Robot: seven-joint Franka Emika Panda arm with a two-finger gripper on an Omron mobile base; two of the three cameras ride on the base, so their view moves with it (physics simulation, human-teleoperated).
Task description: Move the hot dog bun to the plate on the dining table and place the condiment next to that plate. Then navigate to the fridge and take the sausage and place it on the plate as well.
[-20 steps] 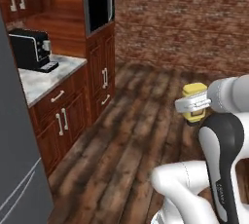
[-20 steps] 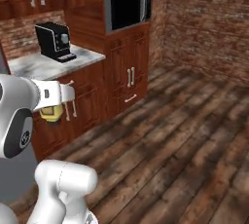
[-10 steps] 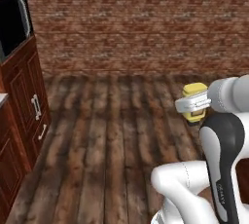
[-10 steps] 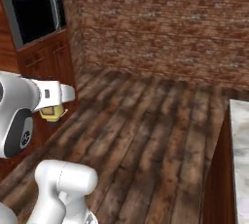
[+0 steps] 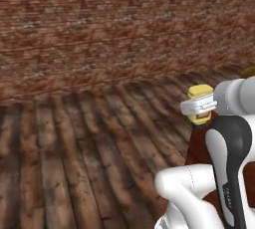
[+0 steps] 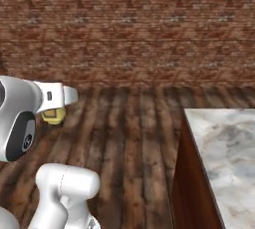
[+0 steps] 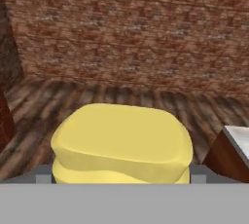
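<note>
Red-brown brick wall (image 5: pixel 99 29) runs across back, mortar lines faint, bricks blotchy light and dark. Same wall spans back in right base view and hand view. Dark wooden plank floor (image 5: pixel 74 148) stretches from wall foot toward camera, boards running lengthwise, grain streaked, some boards paler than neighbours. Floor meets wall along straight seam. In hand view, darker shaded strip of wall at left edge.

base views toward brick wall (image 5: pixel 99 34)
</note>
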